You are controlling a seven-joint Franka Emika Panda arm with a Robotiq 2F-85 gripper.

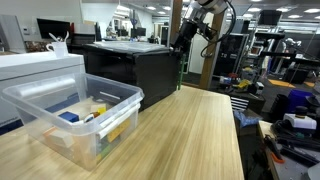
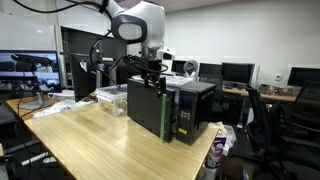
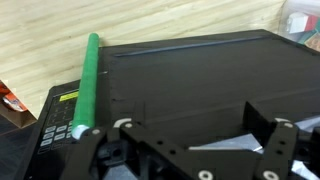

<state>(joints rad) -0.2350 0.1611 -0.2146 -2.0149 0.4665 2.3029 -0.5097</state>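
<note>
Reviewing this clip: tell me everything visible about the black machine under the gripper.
The black machine is a boxy microwave oven, seemingly matte plastic, standing upright at one end of the wooden table. A green strip runs down the front door, with a button panel beside it. Its flat top looks closed. The gripper, jaws open, hangs directly above; contact cannot be told. A clear bin stands apart from it.

This is an open-plan office or lab: desks with computer monitors (image 2: 235, 72), office chairs (image 2: 262, 112), ceiling lights (image 1: 150, 8) and cluttered workbenches (image 1: 290, 100) surround a long wooden table (image 1: 190, 130).
</note>
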